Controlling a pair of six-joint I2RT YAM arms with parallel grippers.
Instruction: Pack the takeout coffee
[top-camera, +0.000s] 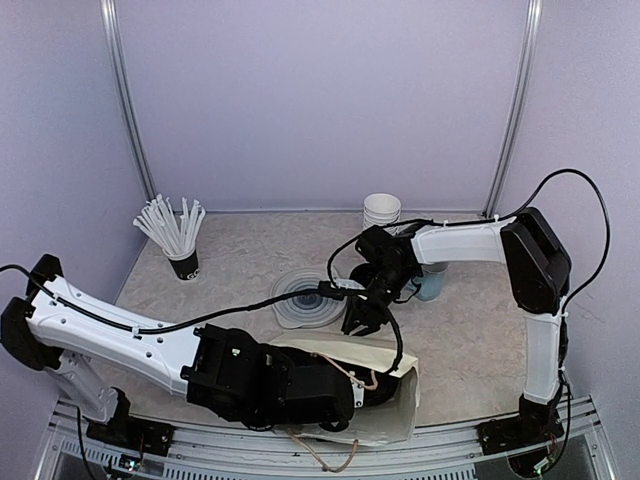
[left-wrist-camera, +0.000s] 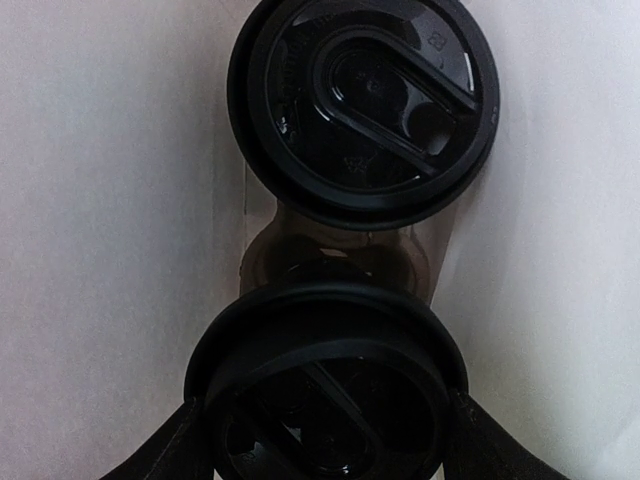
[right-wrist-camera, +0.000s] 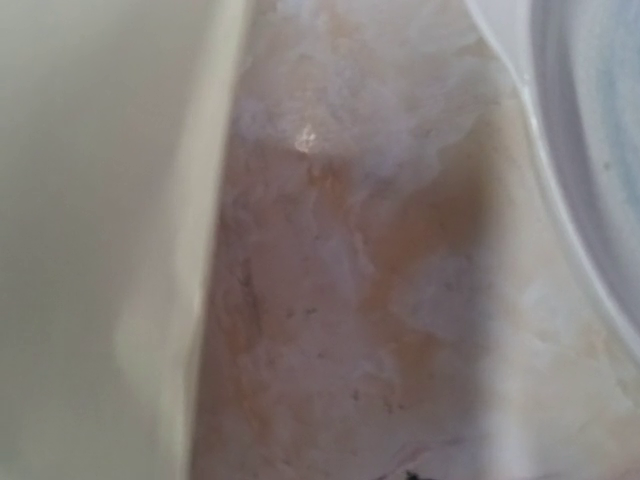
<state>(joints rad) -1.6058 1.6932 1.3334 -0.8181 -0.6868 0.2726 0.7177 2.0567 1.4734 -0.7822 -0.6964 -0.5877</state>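
Your L gripper (left-wrist-camera: 328, 440) has wide jaws squeezing the takeout coffee (left-wrist-camera: 325, 385) between them, inside the bag (left-wrist-camera: 100, 220). A 2nd cup (left-wrist-camera: 362, 105) sits just ahead of the jaws; push fwd & you'll tip it. R gripper (top-camera: 362, 318): part open.

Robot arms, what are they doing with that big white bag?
They're packing coffee. The left claw is inside the white bag, holding a black-lidded takeout coffee between its fingers. Another lidded cup sits just past it in the bag. The right claw is at the bag's open edge; whether it grips it is unclear.
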